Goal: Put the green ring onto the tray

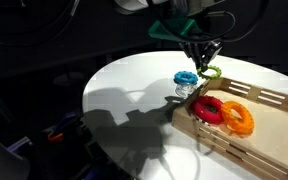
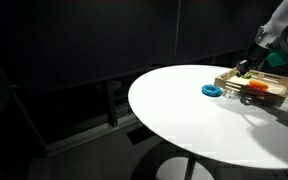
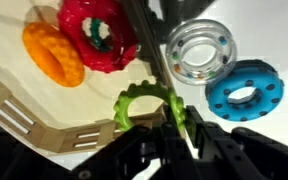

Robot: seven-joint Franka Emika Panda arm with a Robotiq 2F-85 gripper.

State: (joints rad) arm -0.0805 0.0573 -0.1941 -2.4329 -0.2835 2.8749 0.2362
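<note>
My gripper [image 3: 174,128] is shut on the green ring [image 3: 134,102], a yellow-green knobbed ring held by its rim. In the wrist view the ring hangs over the slatted rim of the light-wood tray [image 3: 24,120]. In an exterior view the gripper [image 1: 204,60] holds the green ring [image 1: 210,72] just above the tray's [image 1: 274,150] far left corner. In an exterior view the gripper [image 2: 247,66] is at the tray [image 2: 274,78] at the far right.
A red ring [image 3: 97,32] and an orange ring [image 3: 52,52] lie in the tray. A clear ring [image 3: 201,50] and a light blue ring [image 3: 244,86] lie on the white round table [image 1: 134,110] beside the tray. The surroundings are dark.
</note>
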